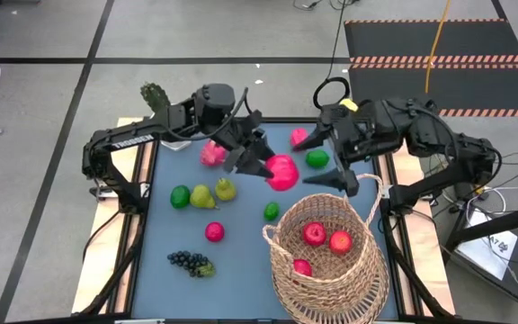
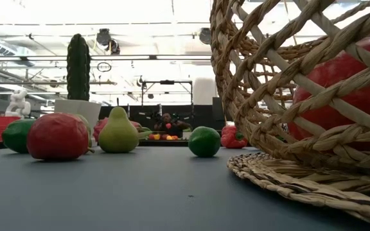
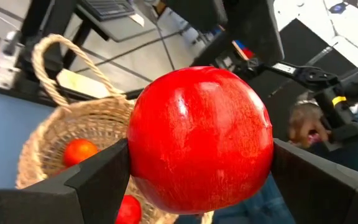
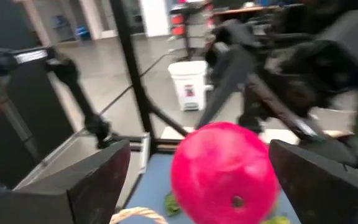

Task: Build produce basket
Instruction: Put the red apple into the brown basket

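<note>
A large woven basket [image 1: 331,292] stands at the table's near right with three red fruits [image 1: 326,240] inside. My left gripper [image 1: 272,169] is shut on a round red fruit [image 1: 283,173], in the air just beyond the basket's far rim. My right gripper [image 1: 335,180] hangs open to the right of that fruit, its fingers aimed at it from close by. Loose produce lies on the blue tabletop: a pink dragon fruit [image 1: 211,154], two pears [image 1: 203,196], limes [image 1: 180,195], a red apple [image 1: 214,231] and grapes [image 1: 192,262]. My left gripper pinches the round red fruit between its two fingers [image 3: 98,180], one on each opposite side [image 3: 137,163]. The fingers reach in almost level from the table's left. The fruit is lifted clear of the table, above and beside the basket [image 3: 61,137].
A potted cactus [image 1: 156,95] stands at the far left corner. A pink fruit [image 1: 299,137] and a green one [image 1: 317,158] lie at the far right, under the right arm. Bare tabletop shows at the near left around the grapes.
</note>
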